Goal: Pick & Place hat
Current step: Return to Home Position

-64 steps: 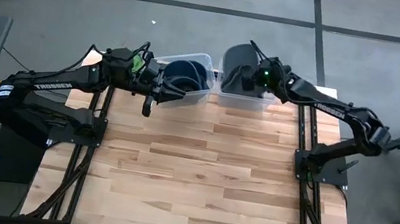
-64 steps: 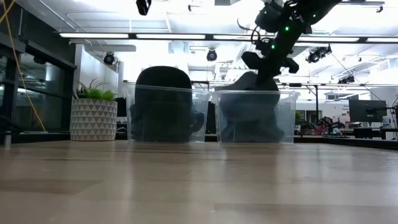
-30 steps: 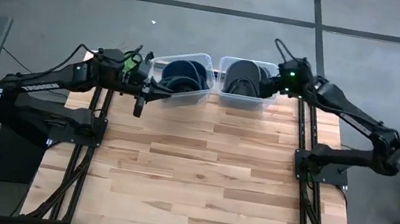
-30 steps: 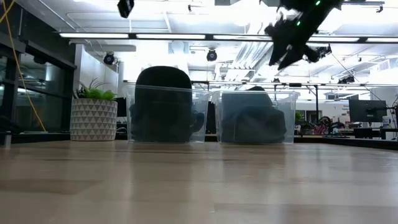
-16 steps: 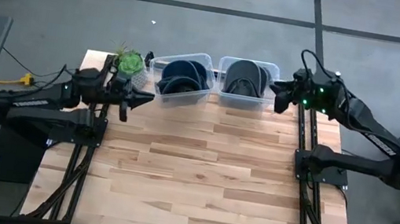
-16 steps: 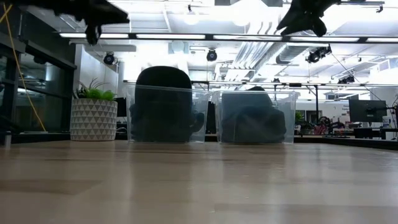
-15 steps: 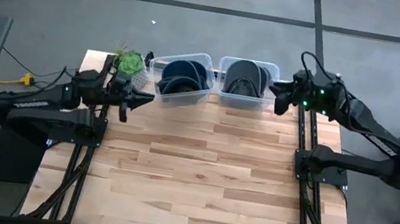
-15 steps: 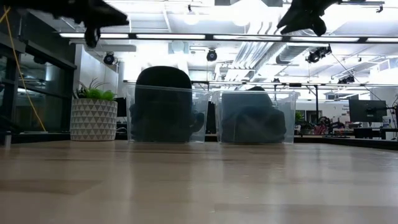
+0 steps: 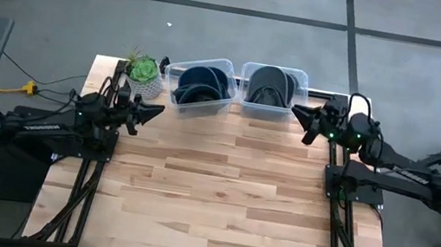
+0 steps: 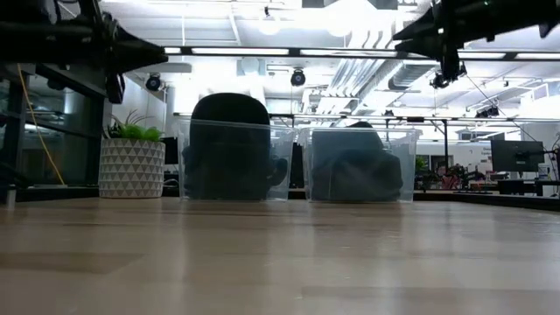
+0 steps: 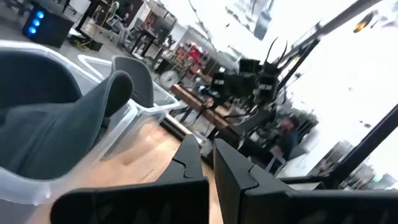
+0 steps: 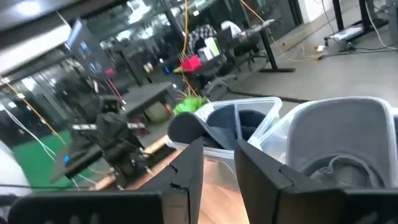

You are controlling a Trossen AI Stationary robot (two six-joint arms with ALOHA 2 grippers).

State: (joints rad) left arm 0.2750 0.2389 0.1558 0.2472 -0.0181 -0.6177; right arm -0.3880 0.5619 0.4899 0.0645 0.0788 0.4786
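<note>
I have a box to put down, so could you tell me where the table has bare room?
The wooden table is bare everywhere nearer than the left bin and right bin. The far edge is crowded: those bins, the potted plant, and the left end effector and right end effector hovering at either side.

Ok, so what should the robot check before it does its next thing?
1. Gray caps sit inside the right bin: ok.
2. Dark blue caps sit inside the left bin: ok.
3. Left gripper holds nothing and is apart from the bins, at the table's left edge: ok.
4. Right gripper is open, holds nothing and is apart from the right bin: ok.
5. No cap lies loose on the table: ok.
6. Plant pot stands upright beside the left bin: ok.
</note>
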